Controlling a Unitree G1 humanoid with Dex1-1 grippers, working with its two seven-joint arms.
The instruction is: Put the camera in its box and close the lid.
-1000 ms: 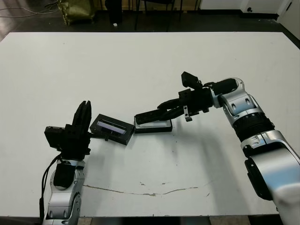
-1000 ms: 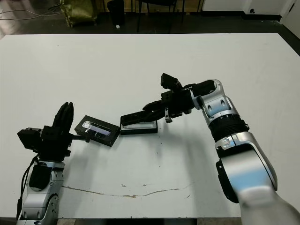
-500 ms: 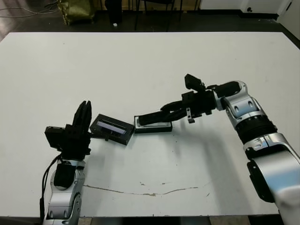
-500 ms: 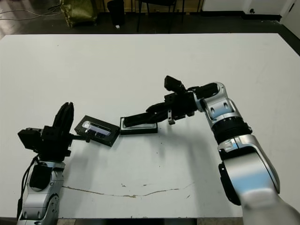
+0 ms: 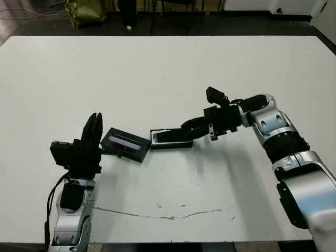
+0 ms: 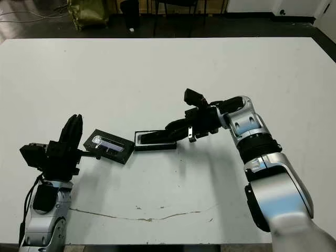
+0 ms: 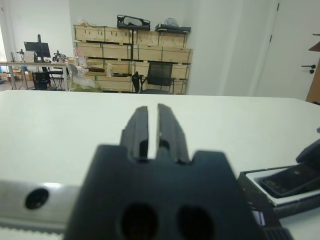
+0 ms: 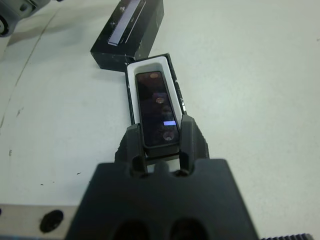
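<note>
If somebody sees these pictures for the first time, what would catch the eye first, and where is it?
Near the middle of the white table, the right gripper holds the black camera by one end, its fingers on either side, with the camera lying in the white-lined box. Just beside the box, toward the robot's left, lies the black lid with its shiny window. The left gripper stands upright next to the lid, fingers shut and empty.
</note>
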